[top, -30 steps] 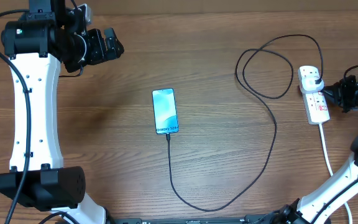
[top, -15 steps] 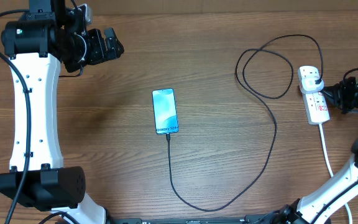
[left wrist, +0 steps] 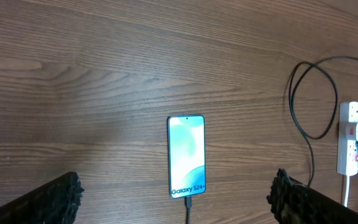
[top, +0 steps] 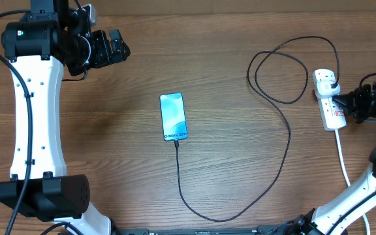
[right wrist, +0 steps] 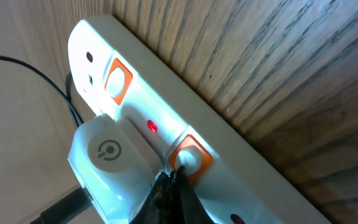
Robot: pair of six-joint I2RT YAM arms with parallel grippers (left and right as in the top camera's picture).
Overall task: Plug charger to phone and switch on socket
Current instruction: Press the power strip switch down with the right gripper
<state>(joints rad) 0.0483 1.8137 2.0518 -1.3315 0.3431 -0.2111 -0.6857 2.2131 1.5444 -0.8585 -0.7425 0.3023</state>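
Note:
The phone lies flat mid-table, its light blue screen up, also in the left wrist view. The charger cable has its tip in the phone's bottom edge and loops right to a plug in the socket. That plug looks white in the right wrist view. My right gripper is shut, its tips pressed on an orange-red switch of the socket; a small red light glows. My left gripper is open, high above the phone.
The socket's white cord runs toward the front edge at right. A second orange-red switch sits farther along the strip. The left arm stands along the left side of the wooden table.
My right gripper has moved a little left, in against the socket's side. The left arm, phone and cable have not moved.

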